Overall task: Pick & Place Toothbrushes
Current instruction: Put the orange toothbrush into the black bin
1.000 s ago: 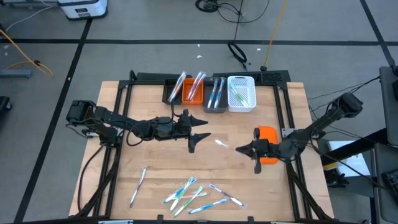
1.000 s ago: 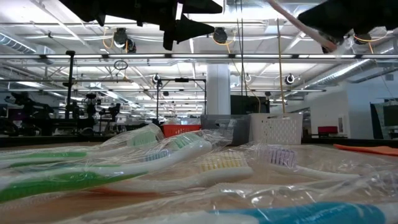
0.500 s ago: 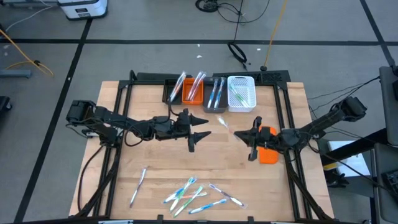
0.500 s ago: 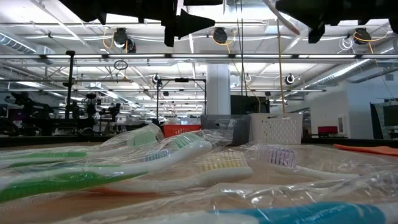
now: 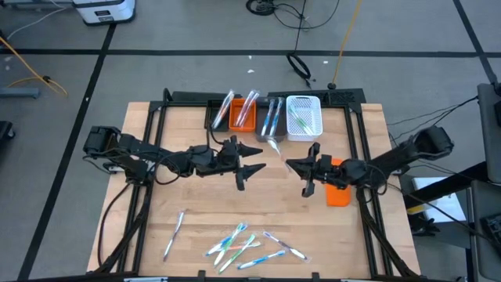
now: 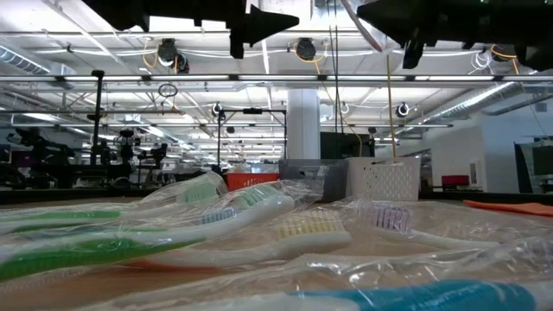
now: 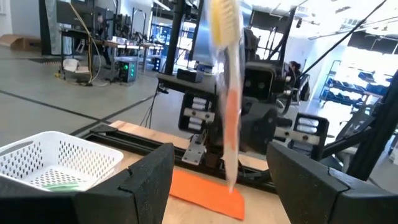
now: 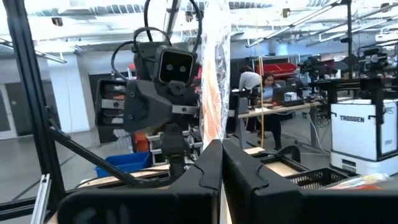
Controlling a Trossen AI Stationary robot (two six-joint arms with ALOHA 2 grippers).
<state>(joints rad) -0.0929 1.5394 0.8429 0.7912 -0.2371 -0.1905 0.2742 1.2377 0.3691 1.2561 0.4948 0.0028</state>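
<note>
My right gripper [image 5: 293, 164] is shut on a clear-wrapped toothbrush [image 5: 275, 146] with an orange handle and yellow bristles, above the middle of the table. In the left wrist view that toothbrush [image 7: 226, 93] stands between my open left fingers, ahead of them. My left gripper [image 5: 255, 168] hovers open just to its left, touching nothing. Several loose wrapped toothbrushes [image 5: 244, 244] lie flat near the table's near edge, and a single one [image 5: 175, 233] lies farther left. More toothbrushes stand in the bins at the far edge. My right gripper pinches the wrapped toothbrush between its two shut fingers [image 8: 239, 174], on the orange handle [image 8: 214, 134]. The fingers come level from the table's right. The toothbrush is lifted clear and sticks out beyond the fingertips, bristle end [image 7: 224, 18] away from the gripper.
An orange bin [image 5: 243, 121], a grey bin [image 5: 272, 133] and a white basket [image 5: 304, 131] stand in a row at the far edge. A flat orange block [image 5: 338, 195] lies under my right arm. Bare wood shows between the grippers and the loose toothbrushes.
My right gripper has carried the toothbrush toward the table's far edge and left, away from the orange block and closer to my left gripper and the bins. It has stayed shut on the toothbrush.
</note>
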